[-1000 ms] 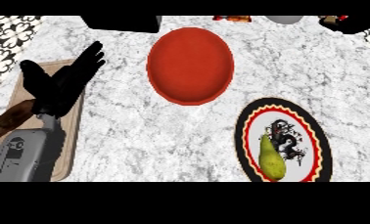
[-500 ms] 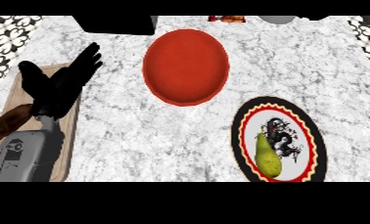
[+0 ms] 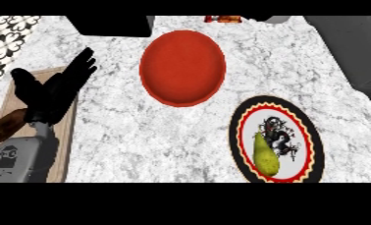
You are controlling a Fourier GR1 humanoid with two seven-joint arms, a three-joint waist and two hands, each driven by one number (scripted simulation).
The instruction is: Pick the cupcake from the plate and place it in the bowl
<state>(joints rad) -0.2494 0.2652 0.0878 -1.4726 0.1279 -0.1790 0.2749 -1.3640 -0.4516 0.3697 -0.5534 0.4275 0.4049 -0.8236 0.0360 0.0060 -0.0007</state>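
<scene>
Well, step in hand: the reach to the plate (image 3: 237, 133) looks not yet begun; nothing is lifted, so I'd judge the task to be at its very start
Task's thing: no cupcake that I can make out; what lies on the plate is a yellow-green pear-shaped item (image 3: 265, 154), on the plate's lower left part, toward the view's lower right
Bowl (image 3: 182, 68): red, nothing in it, up and to the left of the plate, the two near but apart on the marble surface (image 3: 145, 135)
Left hand (image 3: 51, 96): at the view's left edge over a wooden board (image 3: 66, 126), fingers (image 3: 78, 70) straight and spread, thumb apart, holding nothing, resting; well apart from bowl and plate
Right arm: its grey forearm showing at the upper right
How to do it well: the plate sits to the right, so the right hand seems the natural one, and the left hand can be left where it rests; come down from above on the item's fat lower end, curl round it without nudging the plate, lift clear of the rim, then carry it up-left and lower it into the bowl's middle before letting go
</scene>
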